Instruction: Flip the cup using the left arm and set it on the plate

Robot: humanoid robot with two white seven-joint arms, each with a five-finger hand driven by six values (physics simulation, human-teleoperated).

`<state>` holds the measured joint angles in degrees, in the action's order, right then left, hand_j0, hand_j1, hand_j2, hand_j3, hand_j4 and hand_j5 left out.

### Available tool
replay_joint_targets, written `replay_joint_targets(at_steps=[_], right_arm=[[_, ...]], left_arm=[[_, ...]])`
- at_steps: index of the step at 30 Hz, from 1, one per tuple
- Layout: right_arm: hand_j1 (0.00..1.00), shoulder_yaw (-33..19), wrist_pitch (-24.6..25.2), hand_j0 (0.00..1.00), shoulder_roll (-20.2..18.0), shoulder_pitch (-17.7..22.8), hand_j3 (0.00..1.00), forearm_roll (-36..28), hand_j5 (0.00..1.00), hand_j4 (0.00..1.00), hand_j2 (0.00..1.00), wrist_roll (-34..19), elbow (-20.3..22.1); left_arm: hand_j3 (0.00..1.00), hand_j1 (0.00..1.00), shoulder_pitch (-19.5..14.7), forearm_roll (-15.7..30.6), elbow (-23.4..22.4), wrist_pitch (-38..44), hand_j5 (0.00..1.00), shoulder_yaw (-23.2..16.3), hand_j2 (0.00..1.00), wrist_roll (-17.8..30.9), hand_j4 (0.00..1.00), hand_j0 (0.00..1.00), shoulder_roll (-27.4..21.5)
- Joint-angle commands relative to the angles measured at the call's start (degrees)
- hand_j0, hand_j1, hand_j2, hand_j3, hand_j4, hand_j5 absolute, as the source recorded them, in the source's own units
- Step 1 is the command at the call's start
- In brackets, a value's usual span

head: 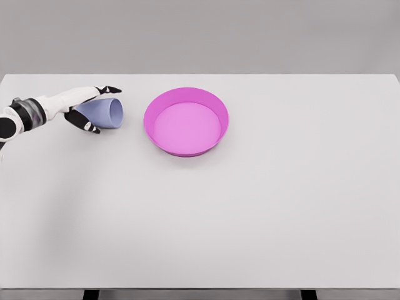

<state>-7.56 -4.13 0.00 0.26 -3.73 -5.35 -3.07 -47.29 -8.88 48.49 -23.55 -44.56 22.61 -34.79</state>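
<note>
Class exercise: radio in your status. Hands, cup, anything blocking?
Left hand open around cup, cup on its side. Right hand not in view. Plate empty, path to it clear.

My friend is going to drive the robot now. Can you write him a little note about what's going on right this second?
Left hand: fingers open around the lavender cup, at the table's far left.
Right hand: not in view.
Cup: on its side, with its open mouth facing right toward the plate; whether it is lifted off the table cannot be told.
Pink plate: right of the cup, apart from it, with nothing in it.
Done: the hand has reached the cup.
Left: grasp the cup, turn it upright, carry it right, set it on the plate, let go.
</note>
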Motion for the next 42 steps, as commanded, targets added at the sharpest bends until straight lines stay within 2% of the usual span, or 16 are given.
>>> replay_joint_targets(at_steps=[1, 7, 9, 17, 29, 30, 33, 37, 42], right_arm=[[1.0, 0.0, 0.0, 1.0, 0.0, 0.0, 1.0, 0.04, 1.0, 1.0, 1.0, -0.01, 0.0], [1.0, 0.0, 0.0, 1.0, 0.0, 0.0, 1.0, -0.05, 1.0, 1.0, 1.0, -0.01, 0.0], [1.0, 0.0, 0.0, 1.0, 0.0, 0.0, 1.0, 0.04, 1.0, 1.0, 1.0, -0.01, 0.0], [1.0, 0.0, 0.0, 1.0, 0.0, 0.0, 1.0, 0.04, 1.0, 1.0, 1.0, -0.01, 0.0], [1.0, 0.0, 0.0, 1.0, 0.0, 0.0, 1.0, 0.04, 1.0, 1.0, 1.0, -0.01, 0.0], [1.0, 0.0, 0.0, 1.0, 0.0, 0.0, 1.0, 0.04, 1.0, 1.0, 1.0, -0.01, 0.0], [1.0, 0.0, 0.0, 1.0, 0.0, 0.0, 1.0, 0.04, 1.0, 1.0, 1.0, -0.01, 0.0], [1.0, 0.0, 0.0, 1.0, 0.0, 0.0, 1.0, -0.05, 1.0, 1.0, 1.0, -0.01, 0.0], [1.0, 0.0, 0.0, 1.0, 0.0, 0.0, 1.0, -0.05, 1.0, 1.0, 1.0, -0.01, 0.0]], left_arm=[[0.94, 0.94, 0.09, 0.18, -0.24, 0.25, 0.94, 0.09, 0.94, -0.02, 0.94, 0.94, 0.16], [0.93, 0.93, 0.0, 0.18, -0.15, 0.17, 0.93, -0.35, 0.93, -0.02, 0.93, 0.93, 1.48], [0.88, 0.88, 0.0, 0.18, -0.15, 0.17, 0.88, -0.52, 0.88, -0.02, 0.88, 0.88, 1.48], [0.8, 0.8, 0.0, 0.18, -0.24, 0.17, 0.8, -1.05, 0.8, -0.02, 0.8, 0.8, 1.48], [0.79, 0.79, -0.09, 1.15, 0.03, 0.08, 0.79, -0.26, 0.79, -0.2, 0.79, 0.79, 1.39], [0.76, 0.76, -0.09, 1.33, 0.03, 0.08, 0.76, -0.26, 0.76, -0.29, 0.76, 0.76, 1.39], [0.77, 0.77, -0.09, 2.47, 0.2, -0.01, 0.77, -0.09, 0.77, -0.29, 0.77, 0.77, 1.39], [0.77, 0.77, -0.09, 6.6, 0.64, -0.62, 0.77, 0.27, 0.77, -0.2, 0.77, 0.77, 1.48], [0.77, 0.77, 0.0, 9.41, 3.45, -0.62, 0.77, 0.35, 0.77, -0.2, 0.77, 0.77, 1.48]])
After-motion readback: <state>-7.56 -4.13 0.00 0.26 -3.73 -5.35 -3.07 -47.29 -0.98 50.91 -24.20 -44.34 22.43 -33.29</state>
